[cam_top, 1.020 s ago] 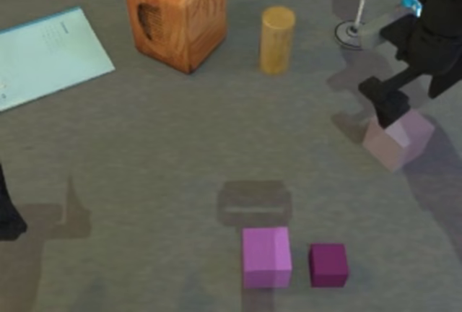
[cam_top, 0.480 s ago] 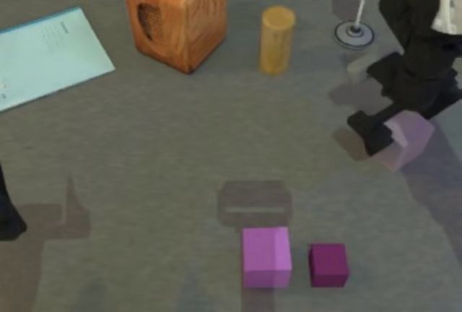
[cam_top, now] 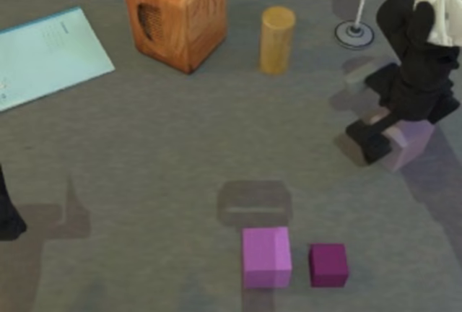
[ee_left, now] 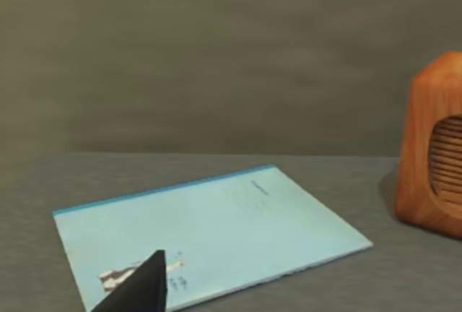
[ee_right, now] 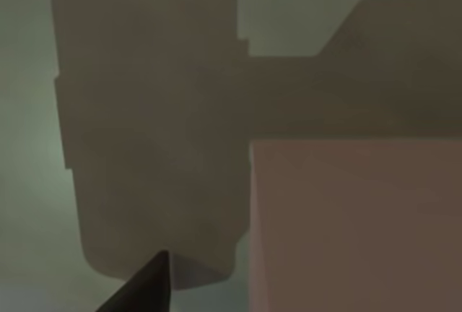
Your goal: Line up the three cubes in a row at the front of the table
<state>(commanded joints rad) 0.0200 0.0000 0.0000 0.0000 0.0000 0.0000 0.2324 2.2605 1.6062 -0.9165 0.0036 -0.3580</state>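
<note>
The pale mauve cube (cam_top: 413, 143) sits at the table's (cam_top: 144, 182) right side, farther back than the other two. My right gripper (cam_top: 393, 130) is down over it and open. One black finger (cam_top: 368, 141) stands beside the cube's left face, and the other is at the cube's right, back side. In the right wrist view a fingertip (ee_right: 148, 290) stands apart from the cube's side (ee_right: 354, 225). The violet-pink cube (cam_top: 266, 256) and the small dark magenta cube (cam_top: 328, 265) sit side by side near the front edge. My left gripper (cam_top: 7, 218) is parked at the left edge, open.
A big orange wood-grain block (cam_top: 177, 12) and a yellow cylinder (cam_top: 277, 39) stand at the back. A turquoise paper sheet (cam_top: 47, 55) lies at the back left, also seen from the left wrist (ee_left: 209, 232). A white-topped stand on a round base (cam_top: 355, 32) is behind the right arm.
My right arm has swung over the mauve cube and come down, one finger shifting to the cube's left face. All three cubes and the left arm stayed put.
</note>
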